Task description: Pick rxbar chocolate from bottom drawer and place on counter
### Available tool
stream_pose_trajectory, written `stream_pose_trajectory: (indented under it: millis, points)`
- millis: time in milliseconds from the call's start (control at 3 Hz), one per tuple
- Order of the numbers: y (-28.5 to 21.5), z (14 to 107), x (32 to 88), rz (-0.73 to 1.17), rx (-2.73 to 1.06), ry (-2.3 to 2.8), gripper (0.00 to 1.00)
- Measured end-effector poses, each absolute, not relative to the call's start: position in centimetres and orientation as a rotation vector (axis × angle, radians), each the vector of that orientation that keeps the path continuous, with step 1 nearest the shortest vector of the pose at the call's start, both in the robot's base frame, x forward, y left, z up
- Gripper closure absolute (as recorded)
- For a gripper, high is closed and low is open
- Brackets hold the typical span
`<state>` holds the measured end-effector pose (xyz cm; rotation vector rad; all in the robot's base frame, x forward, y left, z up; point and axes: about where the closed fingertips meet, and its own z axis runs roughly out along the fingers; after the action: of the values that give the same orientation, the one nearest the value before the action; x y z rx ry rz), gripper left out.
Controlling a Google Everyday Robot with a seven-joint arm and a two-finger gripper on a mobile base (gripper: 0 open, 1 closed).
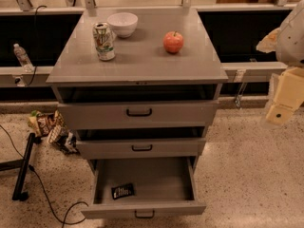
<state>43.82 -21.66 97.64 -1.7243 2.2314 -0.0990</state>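
Note:
The rxbar chocolate point(122, 191), a small flat black wrapper with white lettering, lies on the floor of the bottom drawer point(142, 209), near its front left. The bottom drawer is pulled far out; the two shallower drawers above it are partly open. The counter point(142, 58) is the grey top of the cabinet. My gripper point(281, 109), cream-coloured, hangs at the right edge of the camera view, well to the right of the cabinet at about the top drawer's height, far from the bar. It holds nothing that I can see.
On the counter stand a can point(104, 41), a white bowl point(122, 23) and a red apple point(173, 42). Colourful snack bags point(50, 129) lie on the floor left of the cabinet, by a black stand point(23, 167) and cable. A water bottle point(21, 56) stands far left.

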Motion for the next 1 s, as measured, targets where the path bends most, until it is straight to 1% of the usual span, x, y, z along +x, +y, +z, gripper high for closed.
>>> stream_pose_trajectory:
  millis: [333,667,1000]
  points:
    - [-21.6,97.4,44.0,-0.092,-1.720,2.228,0.00]
    - [-20.2,93.8,46.2,0.017,-1.655,2.183,0.00]
    - [-17.1,84.5,49.8,0.254,-1.579,2.090,0.00]
